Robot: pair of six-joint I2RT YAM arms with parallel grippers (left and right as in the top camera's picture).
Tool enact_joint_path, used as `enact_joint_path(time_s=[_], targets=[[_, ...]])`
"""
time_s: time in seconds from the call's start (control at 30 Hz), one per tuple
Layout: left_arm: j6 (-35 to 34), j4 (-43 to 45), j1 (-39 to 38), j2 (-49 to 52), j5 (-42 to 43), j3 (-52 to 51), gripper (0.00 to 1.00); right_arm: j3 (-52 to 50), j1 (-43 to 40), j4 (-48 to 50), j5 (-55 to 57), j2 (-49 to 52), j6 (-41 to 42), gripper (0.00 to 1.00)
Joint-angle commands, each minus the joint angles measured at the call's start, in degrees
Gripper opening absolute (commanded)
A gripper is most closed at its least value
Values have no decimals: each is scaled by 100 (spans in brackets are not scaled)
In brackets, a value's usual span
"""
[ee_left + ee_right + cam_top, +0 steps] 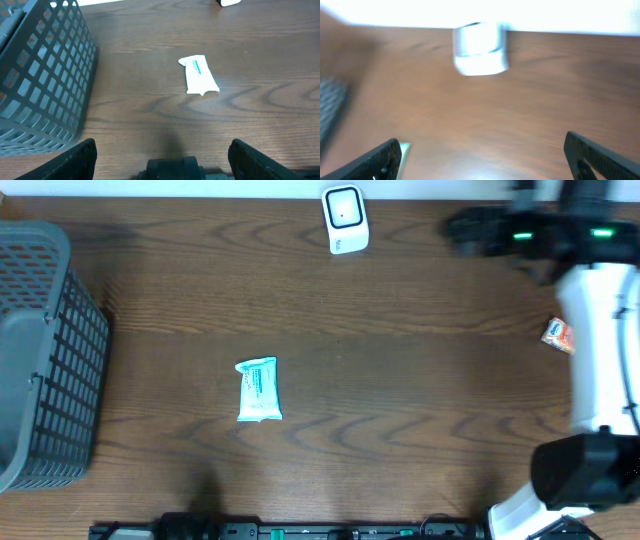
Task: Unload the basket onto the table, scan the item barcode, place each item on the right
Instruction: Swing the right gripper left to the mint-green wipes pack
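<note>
Flat rectangular white-teal packet (259, 390) lies at centre of wood-grain table (400, 430); small orange sachet (559, 335) at 3 o'clock. Rounded white scanner (346, 220) at 12. Grey mesh basket (40, 350) at 9. Left pincer (165, 157) and right pincer (487, 160) both spread apart, empty.

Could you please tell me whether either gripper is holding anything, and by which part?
Nothing is held: the left gripper and right gripper are both open and empty.

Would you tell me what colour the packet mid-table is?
The packet is white with teal print, clearest in the left wrist view.
</note>
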Motion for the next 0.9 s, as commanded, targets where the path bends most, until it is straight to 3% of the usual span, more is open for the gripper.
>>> enact_joint_path(time_s=[0.0,0.2,0.53,0.87], targets=[[55,-7,-22,-11,-52,13,84,-249,1156,-363,-55,621,-133,99],[55,-7,-22,-11,-52,13,84,-262,3475,-155,3432,1368,236,99],[55,-9,-22,-11,-52,13,84,-275,5438,-83,4898,1773,420,99],[55,-7,-22,-11,-52,13,84,-1296,6258,522,5418,1858,527,99]])
